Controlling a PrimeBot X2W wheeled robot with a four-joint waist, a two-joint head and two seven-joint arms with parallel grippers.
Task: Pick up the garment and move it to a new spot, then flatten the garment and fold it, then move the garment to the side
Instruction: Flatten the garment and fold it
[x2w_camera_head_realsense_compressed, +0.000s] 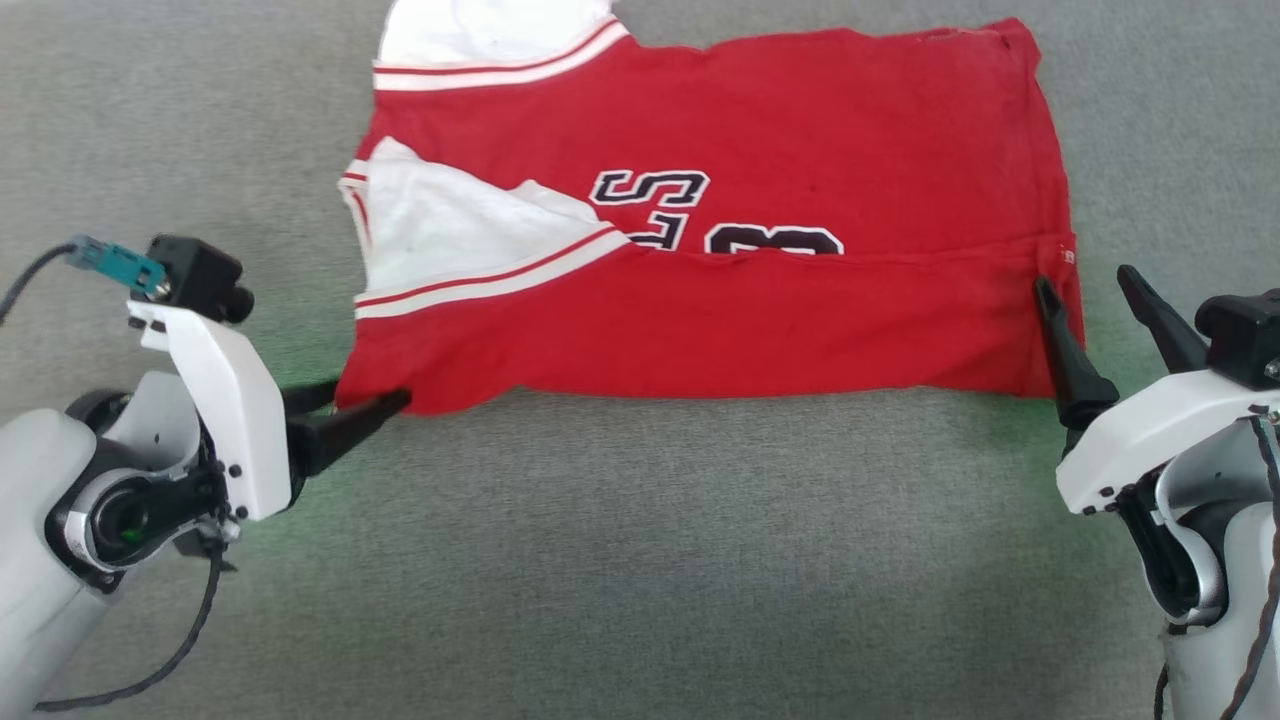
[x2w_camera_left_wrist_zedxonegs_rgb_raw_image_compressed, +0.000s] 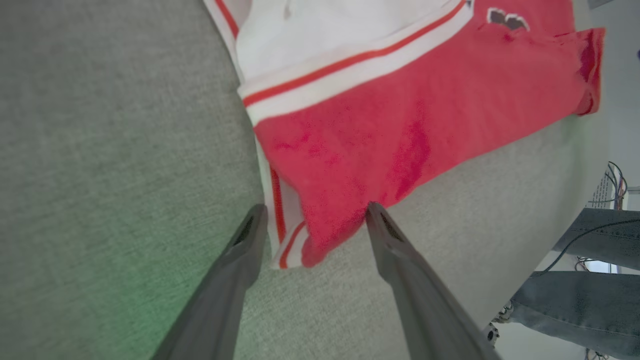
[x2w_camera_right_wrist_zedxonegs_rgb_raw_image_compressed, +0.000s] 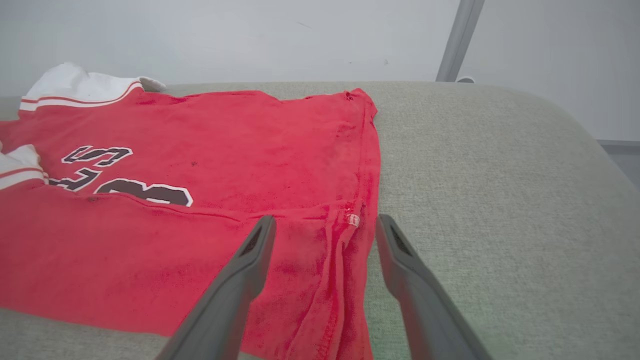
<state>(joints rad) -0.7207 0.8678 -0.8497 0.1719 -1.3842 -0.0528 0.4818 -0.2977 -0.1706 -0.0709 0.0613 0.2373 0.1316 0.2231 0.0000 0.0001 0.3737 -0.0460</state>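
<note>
The garment (x2w_camera_head_realsense_compressed: 750, 330) is a red shirt with white sleeves, lying flat on the grey padded surface (x2w_camera_head_realsense_compressed: 640, 560). Its near part is folded over the dark lettering. My left gripper (x2w_camera_head_realsense_compressed: 365, 398) is open at the shirt's near left corner. In the left wrist view the gripper (x2w_camera_left_wrist_zedxonegs_rgb_raw_image_compressed: 316, 207) has that striped corner of the garment (x2w_camera_left_wrist_zedxonegs_rgb_raw_image_compressed: 400, 125) between its spread fingers. My right gripper (x2w_camera_head_realsense_compressed: 1083, 280) is open at the near right edge. The right wrist view shows the gripper (x2w_camera_right_wrist_zedxonegs_rgb_raw_image_compressed: 325, 220) with its fingers astride the hem of the garment (x2w_camera_right_wrist_zedxonegs_rgb_raw_image_compressed: 225, 175).
A person's legs in jeans (x2w_camera_left_wrist_zedxonegs_rgb_raw_image_compressed: 590, 280) stand past the surface's edge, with cables nearby. A pale wall and a grey pole (x2w_camera_right_wrist_zedxonegs_rgb_raw_image_compressed: 457, 40) rise behind the far side. The bare grey surface (x2w_camera_right_wrist_zedxonegs_rgb_raw_image_compressed: 500, 200) spreads to the shirt's right and towards me.
</note>
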